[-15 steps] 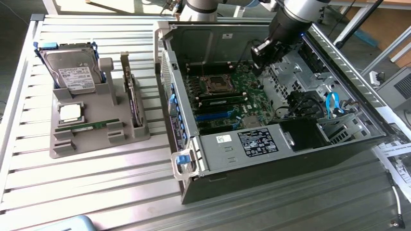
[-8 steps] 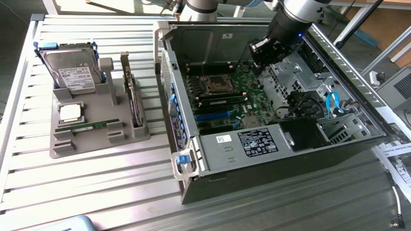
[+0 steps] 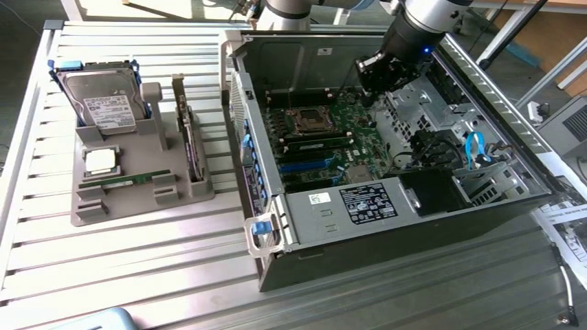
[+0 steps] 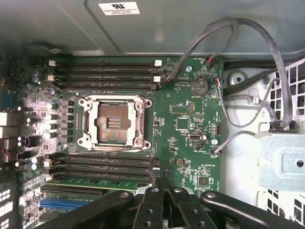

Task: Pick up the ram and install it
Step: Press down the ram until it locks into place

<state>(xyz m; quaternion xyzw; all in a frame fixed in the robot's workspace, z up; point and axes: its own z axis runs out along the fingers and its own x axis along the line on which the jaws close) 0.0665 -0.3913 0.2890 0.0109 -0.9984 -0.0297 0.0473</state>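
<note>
The ram (image 3: 124, 181) is a thin green stick lying flat in the grey holder tray (image 3: 137, 155) at the exterior view's left, outside the computer. My gripper (image 3: 378, 86) hangs inside the open computer case (image 3: 303, 48), far from the ram and above the motherboard (image 3: 326, 130). In the wrist view the gripper (image 4: 164, 193) is shut with its black fingers (image 4: 151, 207) together and nothing between them. It looks down on the empty CPU socket (image 4: 114, 123), which has black memory slots (image 4: 107, 74) on one side and more memory slots (image 4: 105, 164) on the other.
The tray also holds a hard drive (image 3: 106, 100), a square silver CPU chip (image 3: 99, 160) and an upright expansion card (image 3: 188, 137). Grey cables (image 4: 267, 57) loop over the metal drive cage (image 4: 281, 162) beside the board. A blue cable (image 3: 473, 148) sits in the case.
</note>
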